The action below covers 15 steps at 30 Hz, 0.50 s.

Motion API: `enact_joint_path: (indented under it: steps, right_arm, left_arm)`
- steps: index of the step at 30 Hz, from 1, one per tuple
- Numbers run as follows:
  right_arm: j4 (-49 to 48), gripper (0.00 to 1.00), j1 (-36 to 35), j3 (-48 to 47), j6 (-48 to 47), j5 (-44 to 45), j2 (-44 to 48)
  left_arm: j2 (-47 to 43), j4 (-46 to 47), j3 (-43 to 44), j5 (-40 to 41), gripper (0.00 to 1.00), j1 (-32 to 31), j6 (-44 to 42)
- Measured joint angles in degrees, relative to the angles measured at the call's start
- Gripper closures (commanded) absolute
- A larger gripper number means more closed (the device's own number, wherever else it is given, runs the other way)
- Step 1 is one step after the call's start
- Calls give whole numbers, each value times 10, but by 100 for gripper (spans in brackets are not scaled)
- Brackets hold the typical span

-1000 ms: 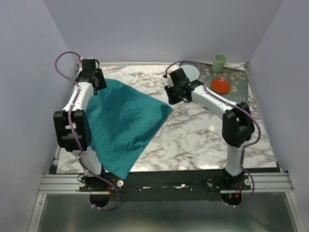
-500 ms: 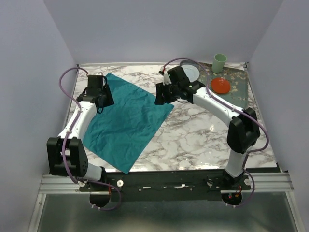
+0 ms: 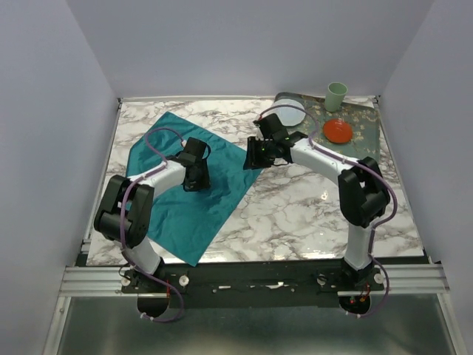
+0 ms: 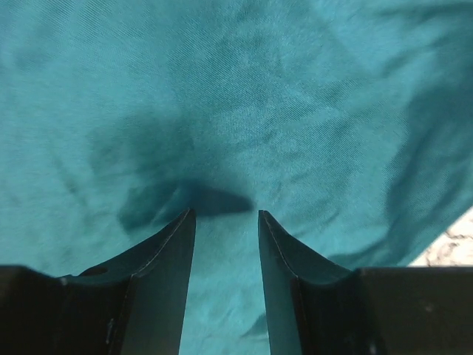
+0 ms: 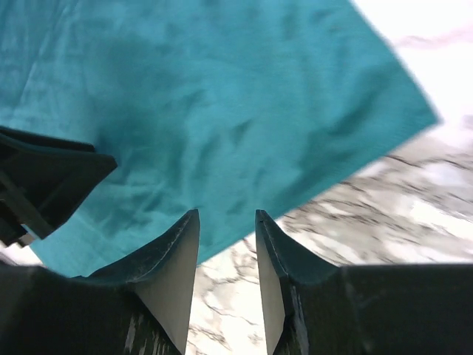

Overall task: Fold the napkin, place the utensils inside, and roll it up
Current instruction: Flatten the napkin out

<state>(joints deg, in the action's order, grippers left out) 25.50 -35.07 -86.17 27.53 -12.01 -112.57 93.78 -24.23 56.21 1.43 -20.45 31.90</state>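
The napkin [image 3: 174, 214] lies on the table [image 3: 310, 203], under the left gripper [image 3: 194, 180]. Its right corner sits below the right gripper [image 3: 254, 157]. Behind-right of that, the tray [image 3: 367, 127] holds plate [image 3: 293, 113], bowl [image 3: 338, 131] and cup [image 3: 335, 96].

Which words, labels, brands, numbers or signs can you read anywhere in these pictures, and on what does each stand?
None can be read in any view. The napkin is plain, and the green cup, the red dish and the marble table show no lettering.
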Motion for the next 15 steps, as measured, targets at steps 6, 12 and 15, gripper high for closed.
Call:
enact_joint_path:
  steps: [6,12,15]
  right_arm:
    - [-1,56,43,54,-2,24,59]
    - [-1,56,57,80,-7,40,94]
    - [-1,56,60,85,-18,52,103]
  left_arm:
    - [36,40,6,11,52,-27,39]
    - [81,110,37,-27,51,-66,86]
    - [109,151,56,-60,45,-92,108]
